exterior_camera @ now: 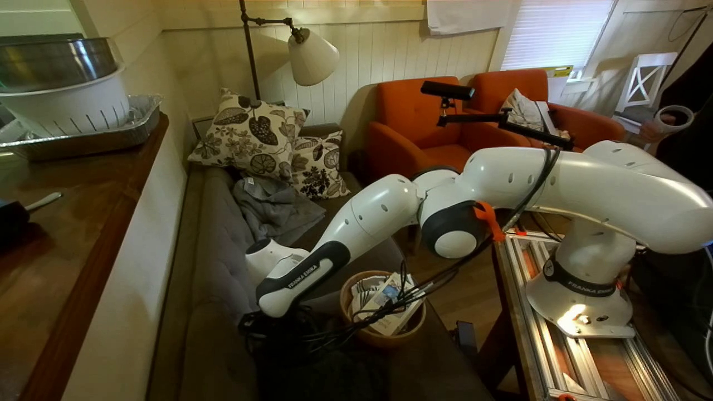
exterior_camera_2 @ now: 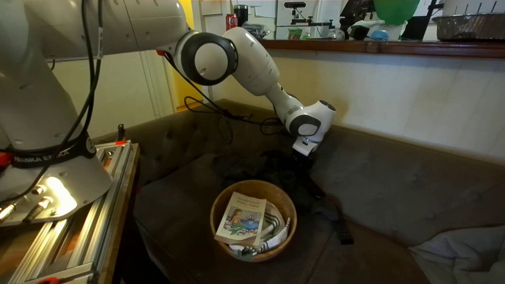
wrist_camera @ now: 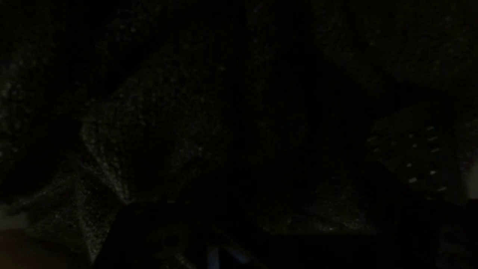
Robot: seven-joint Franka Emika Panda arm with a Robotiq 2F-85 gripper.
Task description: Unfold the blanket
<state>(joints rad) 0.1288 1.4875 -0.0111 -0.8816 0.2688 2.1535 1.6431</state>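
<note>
A dark, crumpled blanket [exterior_camera_2: 240, 167] lies on the sofa seat; it also shows in an exterior view [exterior_camera: 328, 373]. In the very dark wrist view its folded, textured cloth [wrist_camera: 160, 108] fills most of the picture. My gripper [exterior_camera_2: 302, 163] points down at the right end of this dark cloth, by the sofa's backrest, and seems to touch it or be within it. In the wrist view the black gripper [wrist_camera: 239, 231] is at the bottom edge. Its fingertips blend into the dark cloth, but it is open and holds nothing.
A wooden bowl [exterior_camera_2: 215, 221] with a book and striped cloth stands beside the blanket. Black remotes [exterior_camera_2: 342, 232] lie on the seat, and a remote [wrist_camera: 410, 160] shows in the wrist view. A grey cloth [exterior_camera: 273, 206] and patterned pillows [exterior_camera: 250, 133] lie farther along the sofa.
</note>
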